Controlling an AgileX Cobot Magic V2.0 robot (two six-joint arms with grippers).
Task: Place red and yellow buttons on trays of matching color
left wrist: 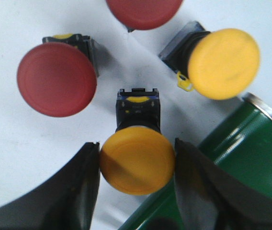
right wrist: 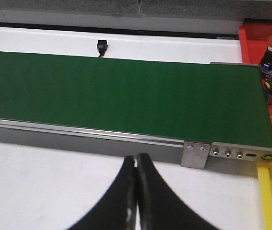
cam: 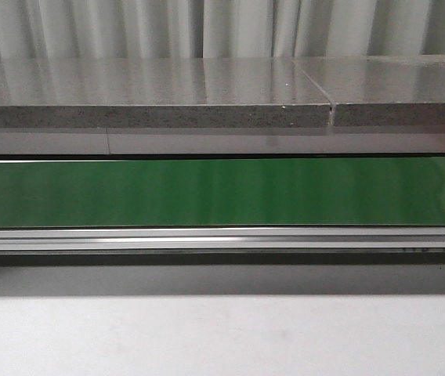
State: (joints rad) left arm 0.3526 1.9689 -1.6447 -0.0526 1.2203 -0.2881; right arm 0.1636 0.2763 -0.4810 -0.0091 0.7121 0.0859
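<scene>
White desk [left wrist: 11,158]: left gripper [left wrist: 137,165] jaws grasping yellow button [left wrist: 137,160]; grip on rounded cap could slip. Right gripper [right wrist: 136,191] jaws clenched, empty.

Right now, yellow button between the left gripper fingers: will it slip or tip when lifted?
Yellow button looks rigid. Its smooth round cap may slip in the left gripper. The black body juts sideways, so it may swing or tilt when lifted.

Green conveyor belt [cam: 222,192], grey stone slab [cam: 152,94] behind it, pleated curtain [cam: 222,27] beyond
</scene>
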